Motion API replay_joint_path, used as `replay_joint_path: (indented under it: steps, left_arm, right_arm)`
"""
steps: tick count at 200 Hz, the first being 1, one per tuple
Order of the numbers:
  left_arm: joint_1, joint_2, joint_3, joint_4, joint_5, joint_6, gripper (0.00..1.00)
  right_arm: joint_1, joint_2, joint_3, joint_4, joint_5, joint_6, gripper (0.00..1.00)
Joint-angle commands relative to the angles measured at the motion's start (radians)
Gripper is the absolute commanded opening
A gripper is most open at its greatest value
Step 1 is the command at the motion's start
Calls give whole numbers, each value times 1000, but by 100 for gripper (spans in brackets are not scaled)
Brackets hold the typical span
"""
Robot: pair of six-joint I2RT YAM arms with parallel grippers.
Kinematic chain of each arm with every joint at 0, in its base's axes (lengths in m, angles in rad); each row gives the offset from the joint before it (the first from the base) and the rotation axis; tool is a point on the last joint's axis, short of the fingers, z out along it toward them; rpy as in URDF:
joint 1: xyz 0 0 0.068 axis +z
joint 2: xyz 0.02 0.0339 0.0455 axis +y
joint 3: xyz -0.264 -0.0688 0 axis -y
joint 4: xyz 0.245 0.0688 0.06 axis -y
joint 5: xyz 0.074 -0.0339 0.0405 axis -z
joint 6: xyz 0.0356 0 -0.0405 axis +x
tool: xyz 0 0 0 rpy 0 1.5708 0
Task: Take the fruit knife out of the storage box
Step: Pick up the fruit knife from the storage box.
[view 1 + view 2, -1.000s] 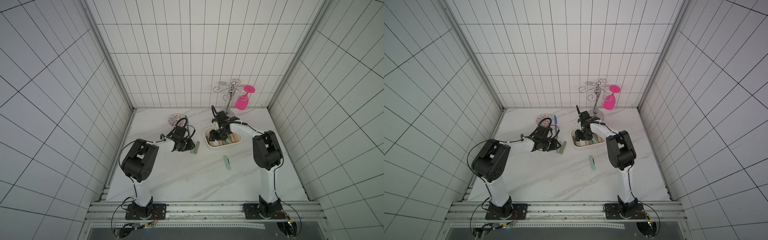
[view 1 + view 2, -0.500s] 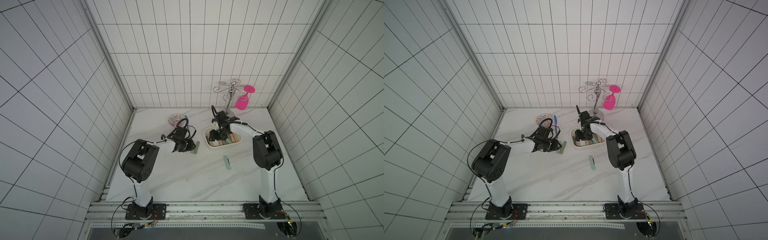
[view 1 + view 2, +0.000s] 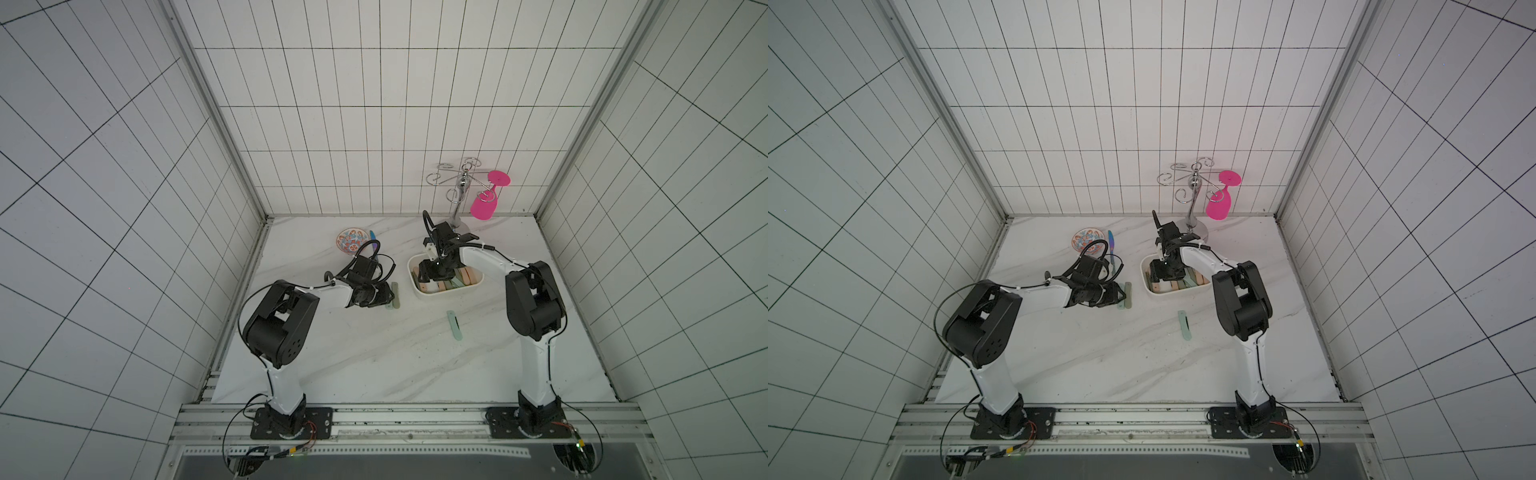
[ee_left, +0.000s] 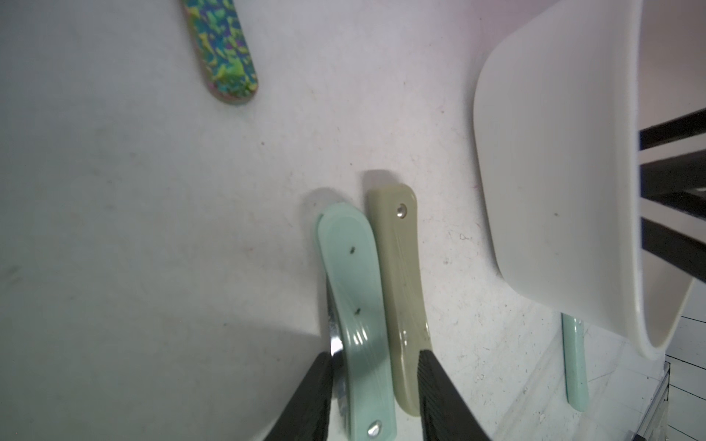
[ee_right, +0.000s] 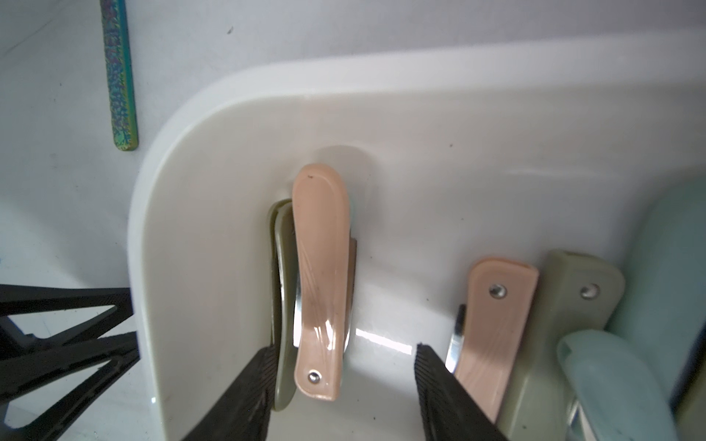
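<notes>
The white storage box holds several folding fruit knives. My right gripper is down inside the storage box and open. Its fingers straddle a pink knife and an olive knife that lean on the box's end wall. One finger touches the olive one. My left gripper is low over the table beside the box, open. A mint knife and an olive knife lie side by side between its fingertips. In both top views the left gripper sits left of the box.
More knives lie in the box: pink, olive, mint. Another mint knife lies in front of the box. An iridescent knife and a patterned bowl sit at the back. A metal rack holds a pink glass.
</notes>
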Motion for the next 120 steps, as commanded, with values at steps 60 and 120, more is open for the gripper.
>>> replay_joint_path:
  steps: [60, 120]
  left_arm:
    - [19, -47, -21, -61, -60, -4, 43]
    - [79, -144, 20, -56, -54, 22, 46]
  right_arm:
    - [12, 34, 40, -19, 55, -34, 64]
    - [38, 74, 47, 20, 91, -46, 62]
